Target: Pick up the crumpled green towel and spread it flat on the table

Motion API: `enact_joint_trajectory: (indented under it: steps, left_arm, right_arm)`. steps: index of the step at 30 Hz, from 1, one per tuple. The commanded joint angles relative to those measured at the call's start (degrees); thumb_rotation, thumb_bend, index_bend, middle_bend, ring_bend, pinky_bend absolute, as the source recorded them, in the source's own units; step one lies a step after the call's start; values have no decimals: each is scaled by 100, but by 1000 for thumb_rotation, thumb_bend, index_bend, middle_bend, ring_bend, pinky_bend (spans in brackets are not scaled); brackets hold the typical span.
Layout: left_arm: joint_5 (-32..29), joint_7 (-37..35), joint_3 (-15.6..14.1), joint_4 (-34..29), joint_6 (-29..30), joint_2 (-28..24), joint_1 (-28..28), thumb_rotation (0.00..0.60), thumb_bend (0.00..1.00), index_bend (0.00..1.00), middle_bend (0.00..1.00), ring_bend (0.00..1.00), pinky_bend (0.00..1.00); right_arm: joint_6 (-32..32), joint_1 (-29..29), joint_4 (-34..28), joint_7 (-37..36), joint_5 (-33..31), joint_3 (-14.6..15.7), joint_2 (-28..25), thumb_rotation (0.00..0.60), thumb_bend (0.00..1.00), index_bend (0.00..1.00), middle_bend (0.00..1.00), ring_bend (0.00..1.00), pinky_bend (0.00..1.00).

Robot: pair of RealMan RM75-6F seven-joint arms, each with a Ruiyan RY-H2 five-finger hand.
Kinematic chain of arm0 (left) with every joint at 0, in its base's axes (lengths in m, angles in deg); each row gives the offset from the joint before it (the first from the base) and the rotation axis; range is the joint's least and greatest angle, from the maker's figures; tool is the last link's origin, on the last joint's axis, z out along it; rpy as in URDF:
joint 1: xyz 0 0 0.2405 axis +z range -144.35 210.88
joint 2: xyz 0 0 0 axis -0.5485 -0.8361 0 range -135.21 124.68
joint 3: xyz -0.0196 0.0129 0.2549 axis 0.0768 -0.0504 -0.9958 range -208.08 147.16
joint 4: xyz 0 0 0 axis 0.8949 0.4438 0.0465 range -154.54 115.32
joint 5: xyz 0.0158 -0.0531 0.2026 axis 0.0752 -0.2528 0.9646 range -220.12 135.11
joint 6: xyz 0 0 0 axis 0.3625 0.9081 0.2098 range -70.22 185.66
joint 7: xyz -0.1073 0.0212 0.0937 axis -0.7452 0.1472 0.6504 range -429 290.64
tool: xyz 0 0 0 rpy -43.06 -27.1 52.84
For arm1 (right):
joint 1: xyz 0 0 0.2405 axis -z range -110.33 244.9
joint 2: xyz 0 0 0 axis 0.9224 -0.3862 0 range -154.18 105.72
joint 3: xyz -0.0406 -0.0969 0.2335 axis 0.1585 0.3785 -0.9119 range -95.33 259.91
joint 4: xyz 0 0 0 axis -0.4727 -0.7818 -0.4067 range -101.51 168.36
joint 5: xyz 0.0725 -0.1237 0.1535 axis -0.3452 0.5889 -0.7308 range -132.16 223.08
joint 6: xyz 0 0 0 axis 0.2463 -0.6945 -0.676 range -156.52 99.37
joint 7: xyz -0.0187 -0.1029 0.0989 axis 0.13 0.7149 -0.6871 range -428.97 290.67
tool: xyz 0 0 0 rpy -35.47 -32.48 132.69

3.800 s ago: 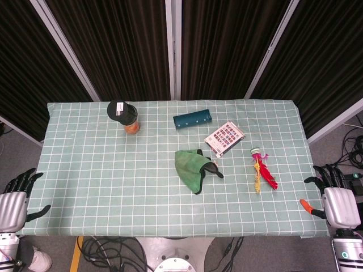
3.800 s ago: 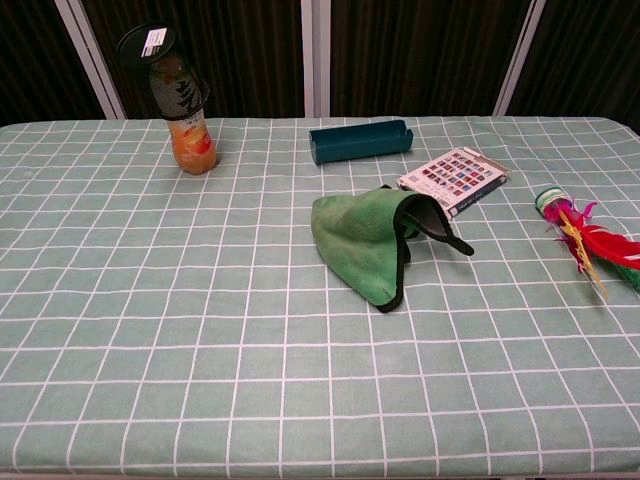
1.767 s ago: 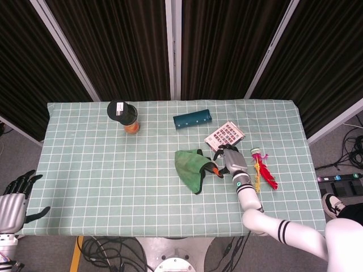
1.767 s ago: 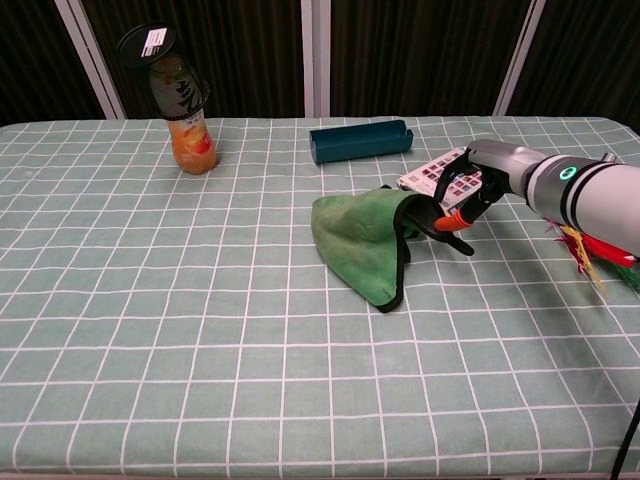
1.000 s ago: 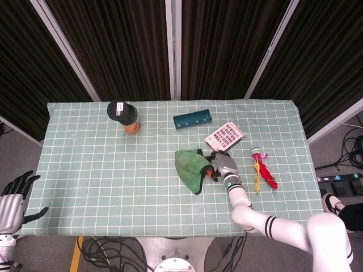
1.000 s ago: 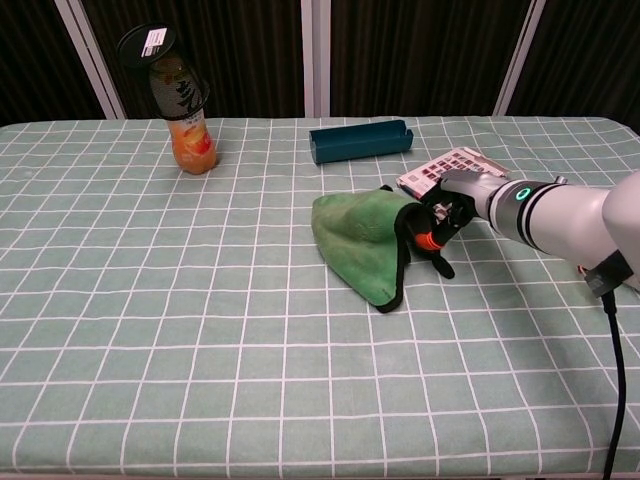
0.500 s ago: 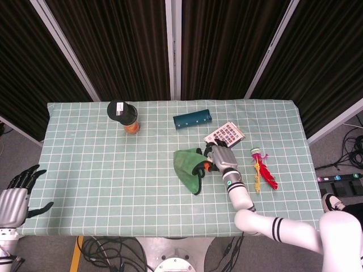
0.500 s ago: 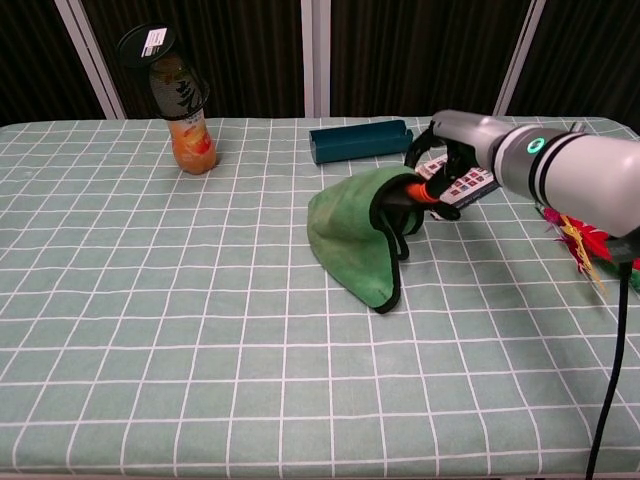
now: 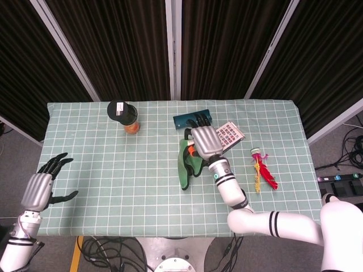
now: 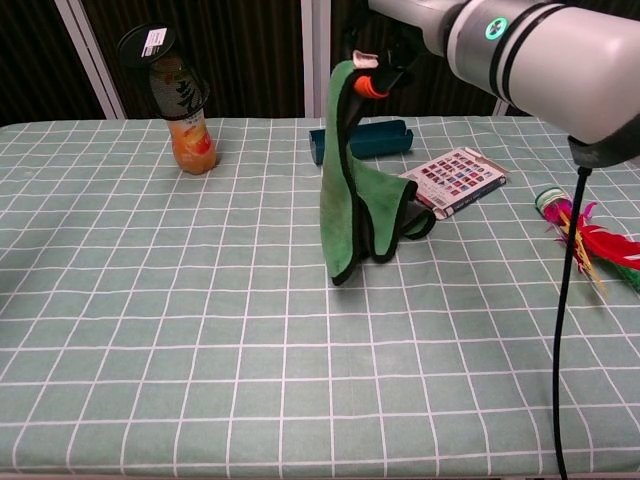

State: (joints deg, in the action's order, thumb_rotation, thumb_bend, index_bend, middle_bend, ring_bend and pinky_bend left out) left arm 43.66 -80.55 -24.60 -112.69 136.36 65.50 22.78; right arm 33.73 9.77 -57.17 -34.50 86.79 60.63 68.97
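Right hand [image 9: 205,141]: raised above the table, pinching the top edge of the green towel [image 10: 352,190]. Towel hangs in long folds below the hand at frame centre; whether its lower end touches the cloth cannot be told.

Left hand [image 9: 41,188]: lower left of the head view, fingers spread, holding nothing, over the table's edge.

Surface: table under a pale green checked tablecloth [image 9: 113,187]. On it: orange drink bottle with black cap [image 10: 182,100] at upper left; teal box [image 10: 385,138] behind the towel; printed card [image 10: 456,179] to the right; red and yellow feathered toy [image 10: 585,240] at far right.

Room: dark curtains [image 9: 113,45] with pale uprights.

Change: half a second ago the towel lay bunched on the table under the right hand; now lifted. Left hand has come inward.
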Motion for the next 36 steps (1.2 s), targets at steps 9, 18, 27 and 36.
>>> enact_joint_trajectory:
  steps: [9,18,27,36]
  left_arm:
    - [-1111,-815,492,-56,-1607,485,-972,600,86,289,213,206,292]
    - [-1928,-5,744,370,-2145,1231,-1587,600,43,289,213,206,292]
    - [-2786,982,897,422,-2404,1687,-2080,482,0,289,213,178,281]
    - [-3692,1762,1045,373,-2505,2000,-2522,408,0,289,213,175,274]
  right_arm:
    - [105,-522,439,360,-123,-203,490,600,460,664,194,0,42]
    - [199,-814,755,500,-500,-428,858,599,461,657,193,0,36]
    - [336,-1179,1219,535,-722,-761,1299,600,460,655,194,0,0]
    - [495,-1445,1606,551,-876,-1027,1640,599,457,653,193,0,0]
